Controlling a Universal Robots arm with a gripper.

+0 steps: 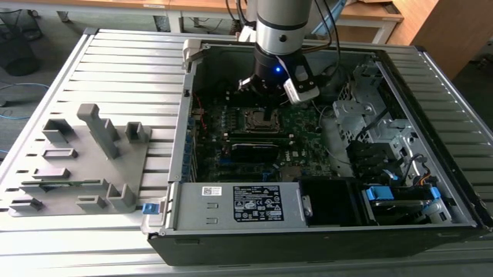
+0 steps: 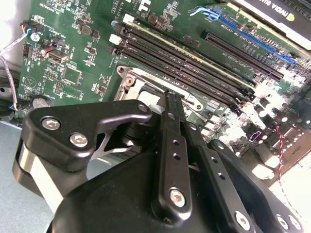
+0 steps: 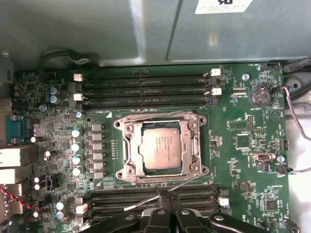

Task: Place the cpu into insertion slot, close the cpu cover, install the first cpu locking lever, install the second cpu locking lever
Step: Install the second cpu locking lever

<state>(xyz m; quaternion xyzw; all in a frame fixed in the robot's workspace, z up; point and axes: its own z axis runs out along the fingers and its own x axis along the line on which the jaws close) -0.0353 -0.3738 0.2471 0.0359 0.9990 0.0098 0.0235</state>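
Slatted grey bench (image 1: 115, 63) carries your open computer case (image 1: 431, 190) in the exterior view, with the gripper (image 1: 266, 92) poised above the insertion slot (image 1: 260, 119). In the first wrist view, the cpu (image 3: 162, 151) sits seated, cpu cover (image 3: 194, 127) closed around it. The fingers are closed together.

A grey fixture tray (image 1: 81, 167) is sitting on the slatted surface (image 1: 123, 63), toward the exterior view's left of the open computer case (image 1: 454, 190). The white-labelled power supply box (image 1: 239, 205) is lying inside it, and what may be a wastebasket (image 1: 17, 43) is standing beyond.
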